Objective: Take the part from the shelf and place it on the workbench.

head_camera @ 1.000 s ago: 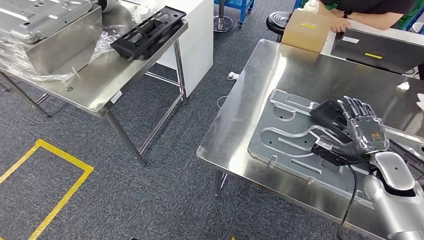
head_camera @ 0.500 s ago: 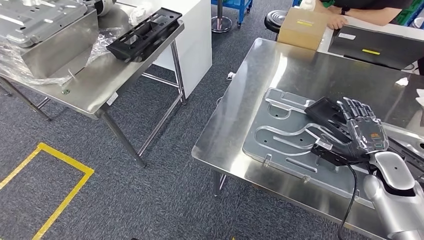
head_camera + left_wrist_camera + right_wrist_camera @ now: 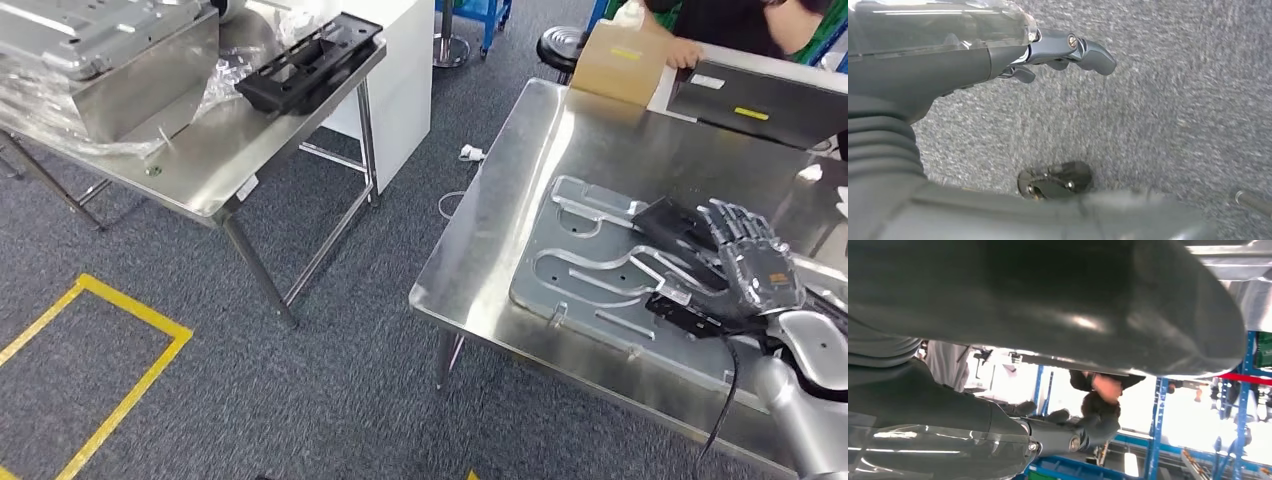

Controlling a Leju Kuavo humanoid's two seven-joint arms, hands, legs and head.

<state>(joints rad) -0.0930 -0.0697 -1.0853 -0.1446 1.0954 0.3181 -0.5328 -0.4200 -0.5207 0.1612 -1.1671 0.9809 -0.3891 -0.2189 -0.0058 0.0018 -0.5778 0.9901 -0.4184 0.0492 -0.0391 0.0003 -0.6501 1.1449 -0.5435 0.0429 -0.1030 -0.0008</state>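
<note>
In the head view the right hand (image 3: 752,272) sits at the right edge of the frame, its fingers stretched out over a black part (image 3: 688,262) that it does not grip. The part's long axis runs from upper left to lower right of the frame, one end pointing toward the upper left, the other end showing beyond the hand at the right edge. It lies on or just above a grey metal plate (image 3: 590,270) that rests flat on the steel workbench (image 3: 520,180). A second black part (image 3: 310,62) lies on the shelf table (image 3: 190,160) at upper left. In the left wrist view the left hand (image 3: 998,60) hangs over grey carpet (image 3: 1173,100), fingers only slightly bent, holding nothing.
</note>
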